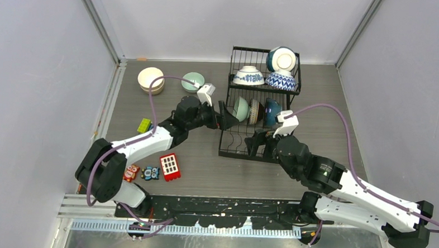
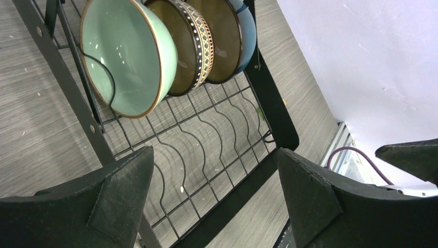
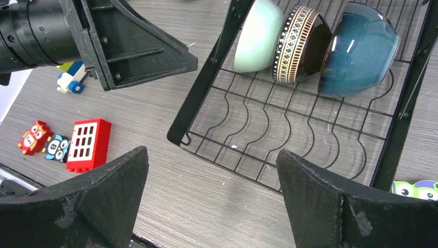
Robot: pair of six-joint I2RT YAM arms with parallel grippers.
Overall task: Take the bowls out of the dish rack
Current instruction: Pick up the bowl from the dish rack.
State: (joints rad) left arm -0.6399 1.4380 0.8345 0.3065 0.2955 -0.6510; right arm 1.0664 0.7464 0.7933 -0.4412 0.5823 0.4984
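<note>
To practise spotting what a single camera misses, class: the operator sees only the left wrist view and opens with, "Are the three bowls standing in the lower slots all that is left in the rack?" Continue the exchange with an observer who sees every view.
Observer: No. The upper basket holds three more: a white-and-blue bowl, a zigzag bowl and a teal bowl tipped on its side.
Operator: Is anything unloaded already?
Observer: Yes: cream bowls and a pale green bowl sit on the table, left of the dish rack, toward the far edge.
Operator: Is the right gripper busy?
Observer: No, the right gripper is open and empty at the rack's near edge.
</note>
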